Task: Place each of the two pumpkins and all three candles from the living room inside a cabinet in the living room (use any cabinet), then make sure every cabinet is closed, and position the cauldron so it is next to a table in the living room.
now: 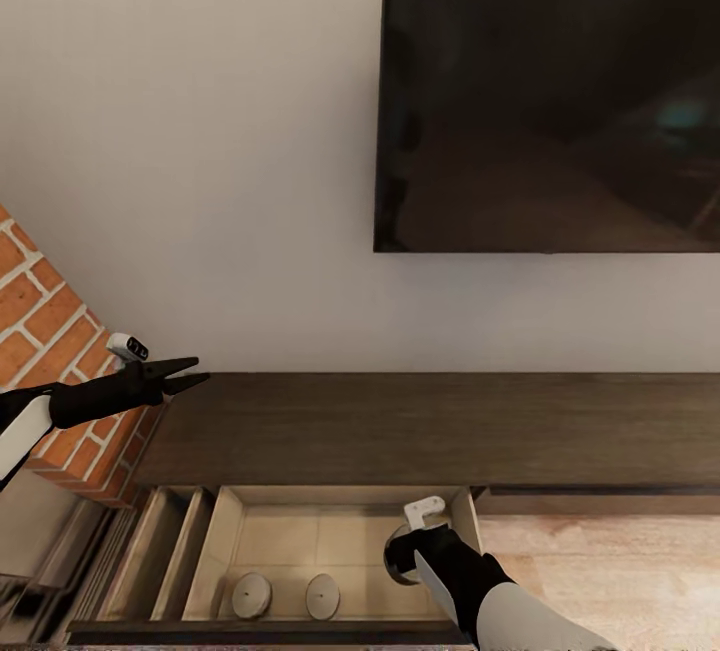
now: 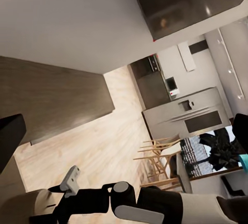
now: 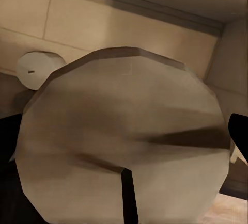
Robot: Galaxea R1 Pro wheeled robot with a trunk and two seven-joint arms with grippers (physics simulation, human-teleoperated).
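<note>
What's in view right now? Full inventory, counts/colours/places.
cabinet: 1, dark brown, along the wall under the TV, one drawer open
candles: 3, cream; two on the open drawer's floor, third between the right gripper's fingers
TV: 1, black, on the wall
fireplace: 1, red brick, left of the cabinet
left gripper: 1, black, open, above the cabinet's left end
right gripper: 1, black, in the open drawer, shut on the third candle
</note>
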